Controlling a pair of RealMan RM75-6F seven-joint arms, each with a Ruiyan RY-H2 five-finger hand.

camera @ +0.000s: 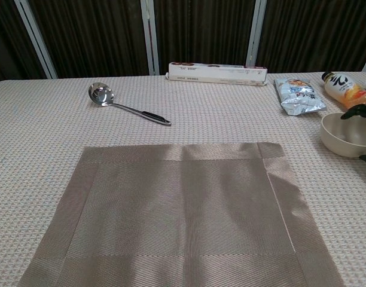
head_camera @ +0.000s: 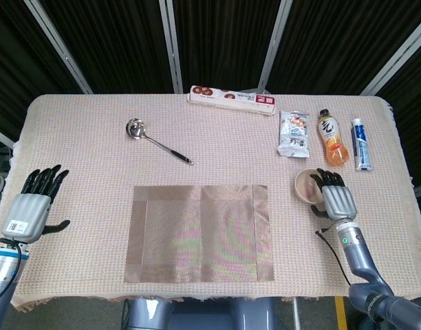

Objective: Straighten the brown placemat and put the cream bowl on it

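Fingers of the right hand [head_camera: 336,198] spread over the cream bowl's [head_camera: 308,185] near rim, nothing gripped. Pinch the rim firmly, lift level, then carry it onto the flat brown placemat [head_camera: 199,234] alongside.

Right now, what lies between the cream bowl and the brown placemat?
Nothing: in the head view only bare woven tablecloth separates the cream bowl from the right edge of the brown placemat. The chest view agrees.
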